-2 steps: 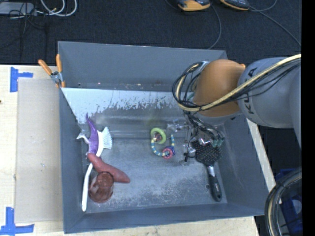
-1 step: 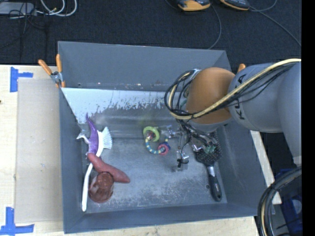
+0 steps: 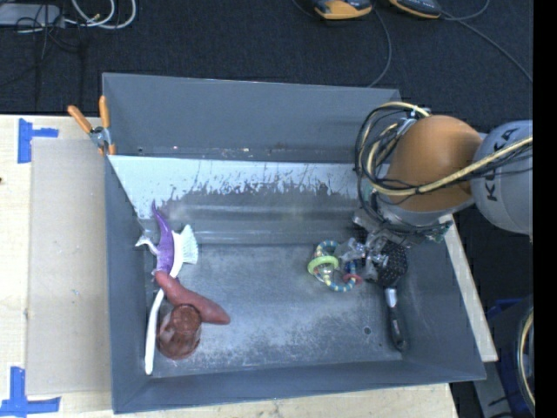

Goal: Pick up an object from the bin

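From where I stood, the claw (image 3: 366,252) hung low inside the grey bin (image 3: 261,129), under the arm's orange cover (image 3: 431,164) and its loops of cable (image 3: 381,146). I could not tell whether it was wide or narrow, because the wrist and the clutter beneath hid its tip. Just left of the claw, and touching it as far as I could see, lay a small ring toy (image 3: 328,269) in green, yellow and blue with a bit of red. I could not say whether the claw had hold of it. Just right of the claw lay a black brush (image 3: 395,324), its dark head pressed close against the claw and its handle running away towards the front wall. The toy on one side and the brush on the other crowded the claw closely. Well away to the claw's left, against the far side wall, the other things lay in a loose cluster. These were a white brush (image 3: 180,249) with a long white handle, a purple piece (image 3: 162,227) lying against its head, a dark red elongated thing (image 3: 197,302) across the handle, and a brownish-red cup (image 3: 180,332) beside it. The bin floor between that cluster and the claw was bare metal.
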Available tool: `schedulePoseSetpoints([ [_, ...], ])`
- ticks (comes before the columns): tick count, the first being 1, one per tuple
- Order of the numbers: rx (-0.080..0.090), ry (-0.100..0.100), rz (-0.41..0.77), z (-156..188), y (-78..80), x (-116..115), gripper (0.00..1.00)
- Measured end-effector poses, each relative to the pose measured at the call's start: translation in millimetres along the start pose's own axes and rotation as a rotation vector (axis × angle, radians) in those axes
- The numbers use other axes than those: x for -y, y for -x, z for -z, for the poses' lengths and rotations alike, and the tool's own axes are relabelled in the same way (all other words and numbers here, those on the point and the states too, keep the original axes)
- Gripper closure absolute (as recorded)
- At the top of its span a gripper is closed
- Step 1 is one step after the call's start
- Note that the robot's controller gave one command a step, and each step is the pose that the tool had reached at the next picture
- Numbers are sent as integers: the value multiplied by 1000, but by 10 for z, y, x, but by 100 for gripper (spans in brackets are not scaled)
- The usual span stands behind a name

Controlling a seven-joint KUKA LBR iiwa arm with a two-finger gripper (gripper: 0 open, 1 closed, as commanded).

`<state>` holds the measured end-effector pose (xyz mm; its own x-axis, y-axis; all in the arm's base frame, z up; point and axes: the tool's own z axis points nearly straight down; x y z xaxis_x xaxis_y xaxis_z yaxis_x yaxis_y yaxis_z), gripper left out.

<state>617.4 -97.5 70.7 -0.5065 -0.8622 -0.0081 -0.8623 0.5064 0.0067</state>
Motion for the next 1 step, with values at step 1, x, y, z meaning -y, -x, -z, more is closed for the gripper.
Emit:
schedulePoseSetpoints([
  [1,-1,-2,5,-3,-107,83,100],
])
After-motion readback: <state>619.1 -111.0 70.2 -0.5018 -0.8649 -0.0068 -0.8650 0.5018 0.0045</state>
